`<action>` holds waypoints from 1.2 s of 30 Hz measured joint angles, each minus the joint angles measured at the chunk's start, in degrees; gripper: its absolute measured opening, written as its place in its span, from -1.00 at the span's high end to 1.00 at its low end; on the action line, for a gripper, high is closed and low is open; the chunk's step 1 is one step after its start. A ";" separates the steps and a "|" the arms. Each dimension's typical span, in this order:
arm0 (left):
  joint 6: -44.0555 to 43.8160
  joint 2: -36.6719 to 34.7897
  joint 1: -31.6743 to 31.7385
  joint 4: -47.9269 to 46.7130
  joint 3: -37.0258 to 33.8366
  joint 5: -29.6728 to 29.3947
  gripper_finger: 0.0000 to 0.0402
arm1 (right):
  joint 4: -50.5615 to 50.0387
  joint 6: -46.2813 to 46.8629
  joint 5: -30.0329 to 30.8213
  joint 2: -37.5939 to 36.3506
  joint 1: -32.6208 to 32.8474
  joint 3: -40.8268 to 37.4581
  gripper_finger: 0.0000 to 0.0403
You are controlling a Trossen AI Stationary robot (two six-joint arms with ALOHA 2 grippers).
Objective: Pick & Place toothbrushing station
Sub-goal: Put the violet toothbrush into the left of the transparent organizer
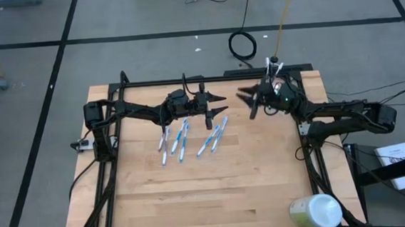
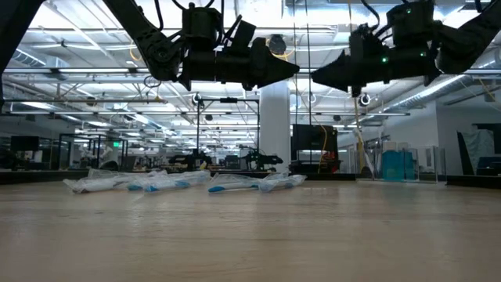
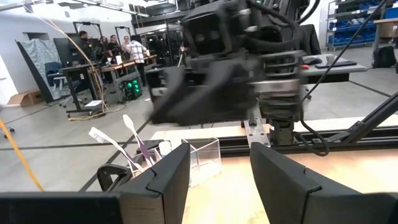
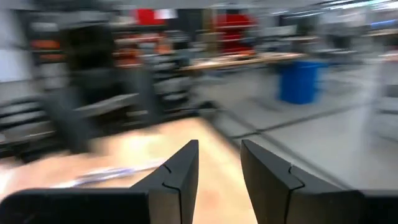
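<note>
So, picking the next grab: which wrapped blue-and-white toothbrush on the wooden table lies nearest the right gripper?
The rightmost wrapped blue-and-white toothbrush; the others lie farther from the right gripper.

Matt wood table point(image 1: 215, 191) (pale planks), clear plastic cup point(image 3: 204, 157), matt black claws.

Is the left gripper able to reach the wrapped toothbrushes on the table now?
Probably yes. The left gripper hangs open above the table, well above the wrapped toothbrushes, and nothing lies between them. The right gripper faces it, off to the side.
</note>
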 joint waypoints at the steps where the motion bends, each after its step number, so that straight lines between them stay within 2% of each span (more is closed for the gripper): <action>1: 0.00 0.00 0.00 -0.01 0.00 0.00 0.14 | -0.01 0.63 -3.08 0.00 0.72 0.00 0.46; 6: -0.02 0.00 0.00 -0.02 0.00 0.00 0.14 | 0.05 2.33 -14.12 0.00 4.53 0.00 0.47; 12: 0.04 0.00 0.00 -0.07 0.00 0.02 0.14 | 2.08 1.86 -20.17 0.00 7.56 0.00 0.46; 22: -0.85 -0.09 0.00 -0.39 0.02 0.03 0.14 | 2.13 2.18 -20.20 0.00 8.32 0.00 0.45; 26: -4.96 -3.28 0.00 -8.24 0.02 0.18 0.14 | 1.56 4.25 -20.21 0.00 8.32 0.00 0.45; 36: -2.30 -16.54 -1.71 -41.46 0.06 4.98 0.14 | 0.81 4.91 -20.34 0.00 8.94 -0.02 0.46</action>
